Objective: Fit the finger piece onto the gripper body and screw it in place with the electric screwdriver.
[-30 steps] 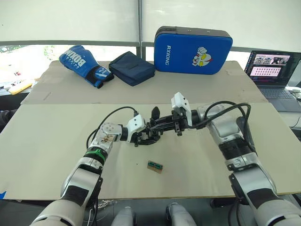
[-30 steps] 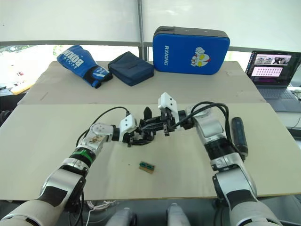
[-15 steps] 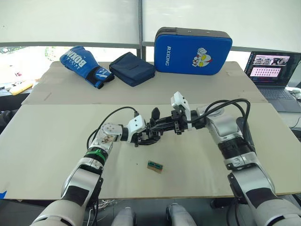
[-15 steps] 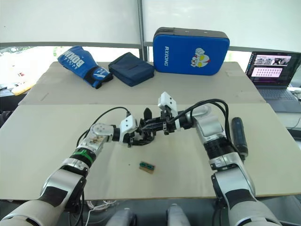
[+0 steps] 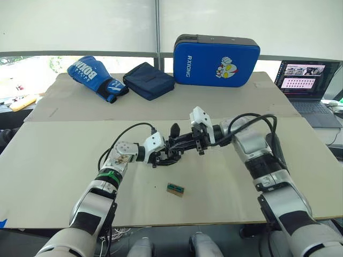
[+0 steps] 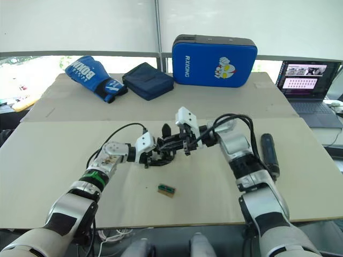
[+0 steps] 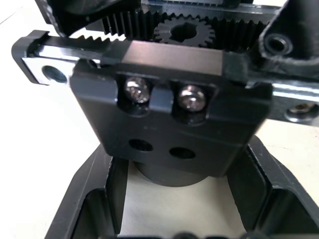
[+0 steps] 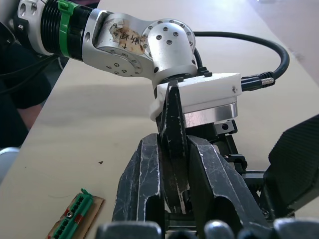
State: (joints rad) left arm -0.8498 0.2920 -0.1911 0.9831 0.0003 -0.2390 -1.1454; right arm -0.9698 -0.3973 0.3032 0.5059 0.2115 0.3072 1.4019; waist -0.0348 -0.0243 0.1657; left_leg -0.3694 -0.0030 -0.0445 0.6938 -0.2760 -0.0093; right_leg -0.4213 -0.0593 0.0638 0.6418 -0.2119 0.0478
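The right gripper (image 8: 172,199) pinched the finger piece (image 8: 173,144) just above the gripper body (image 7: 172,119), clamped by the left gripper (image 5: 161,156); seating it seemed underway, and next needed the electric screwdriver (image 6: 269,154)

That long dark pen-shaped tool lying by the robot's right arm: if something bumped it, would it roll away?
Probably. The electric screwdriver looks round along its body and lies flat on the smooth table, so a sideways nudge could roll it. It looks stiff and fairly heavy for its size.

gripper body (image 7: 169,124) cropped by frame edges; laptop (image 5: 308,88) cut off at right
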